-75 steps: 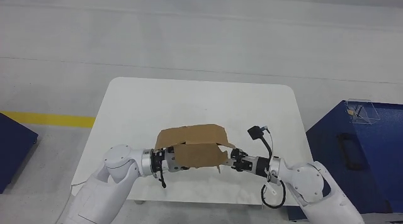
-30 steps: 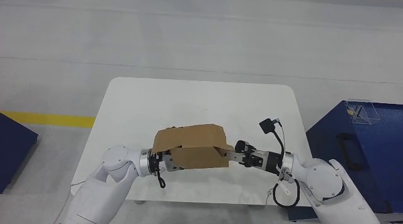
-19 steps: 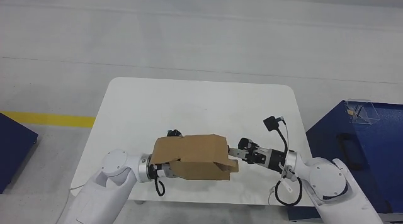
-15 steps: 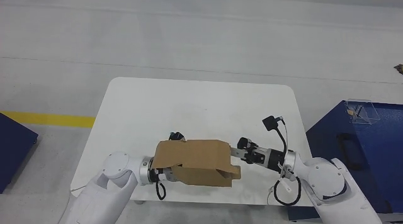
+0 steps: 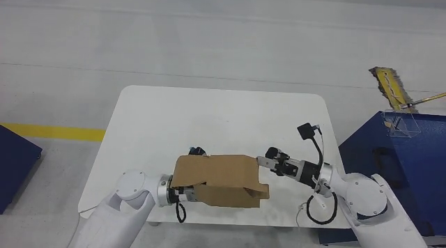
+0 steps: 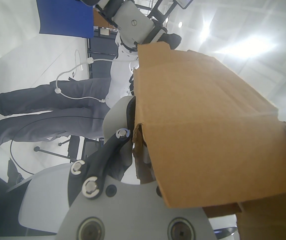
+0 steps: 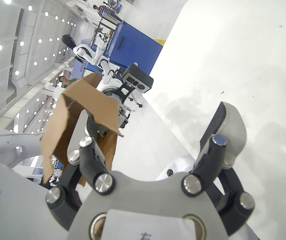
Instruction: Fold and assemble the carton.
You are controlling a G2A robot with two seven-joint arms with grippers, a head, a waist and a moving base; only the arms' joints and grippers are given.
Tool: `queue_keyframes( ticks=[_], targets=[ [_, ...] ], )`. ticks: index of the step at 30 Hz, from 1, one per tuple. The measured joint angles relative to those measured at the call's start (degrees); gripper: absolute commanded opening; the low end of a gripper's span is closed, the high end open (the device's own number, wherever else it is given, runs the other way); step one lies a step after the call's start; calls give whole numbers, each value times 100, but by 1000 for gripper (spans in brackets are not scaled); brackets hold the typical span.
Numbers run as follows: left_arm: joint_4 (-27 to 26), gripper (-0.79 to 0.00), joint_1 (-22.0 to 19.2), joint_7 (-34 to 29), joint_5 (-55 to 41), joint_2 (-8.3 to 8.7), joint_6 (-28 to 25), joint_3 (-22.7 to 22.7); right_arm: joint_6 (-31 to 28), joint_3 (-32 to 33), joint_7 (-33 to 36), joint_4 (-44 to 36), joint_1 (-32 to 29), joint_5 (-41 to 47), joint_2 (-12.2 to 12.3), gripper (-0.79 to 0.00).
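Brown cardboard filled the middle of the top view: the carton was held up over the near part of the white table, between the two arms. The left gripper sat tucked under one end of it, largely covered by the top panel. The right gripper was just beside the opposite end, with a loose flap jutting out close to it. Whether that gripper touched the cardboard could not be told from above.

From the left wrist view, the left gripper was clamped on the carton at its edge. One finger lay against the outside of the wall, and the other was hidden behind the cardboard. The carton stretched away from the gripper, and the right arm's gripper was at its far end.

From the right wrist view, the right gripper was spread wide and held nothing. The carton stood right against one finger, with a folded panel reaching over its tip. The other finger was well apart from the carton, above the bare table.
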Motion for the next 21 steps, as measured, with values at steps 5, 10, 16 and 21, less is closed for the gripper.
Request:
queue_keyframes(
  ticks=[5, 10, 16, 21],
  targets=[
    [-68, -785, 40, 248, 75, 3, 158, 35, -227, 231, 104, -330, -301, 269, 22, 0],
    [-86, -785, 42, 294, 118, 0, 142, 92, -146, 54, 103, -404, -367, -173, 24, 0],
    [-133, -785, 72, 336, 179, 5, 65, 118, -68, -311, -48, -267, -290, -459, -11, 0],
    [-120, -785, 90, 371, 178, 7, 1, 127, -87, -448, -118, -195, -232, -465, -30, 0]
  ],
)
